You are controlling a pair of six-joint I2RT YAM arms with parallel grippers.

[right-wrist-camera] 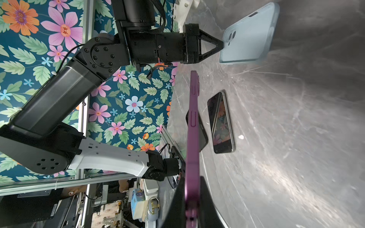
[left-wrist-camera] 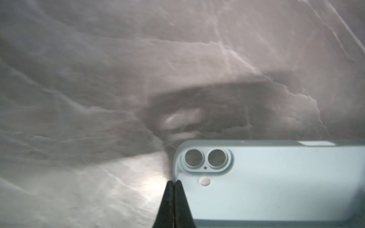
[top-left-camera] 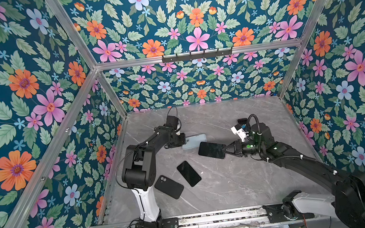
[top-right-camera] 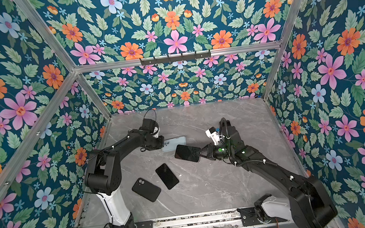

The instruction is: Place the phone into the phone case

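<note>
While the blue case (left-wrist-camera: 276, 177) is pinched by the left gripper (left-wrist-camera: 173, 183) and the phone (top-left-camera: 212, 150) by the right gripper (top-left-camera: 226, 150), insertion is not yet made.

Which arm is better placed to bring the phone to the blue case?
Right: the right gripper holds the purple phone beside the light blue case, whose rim the left gripper pinches.
</note>
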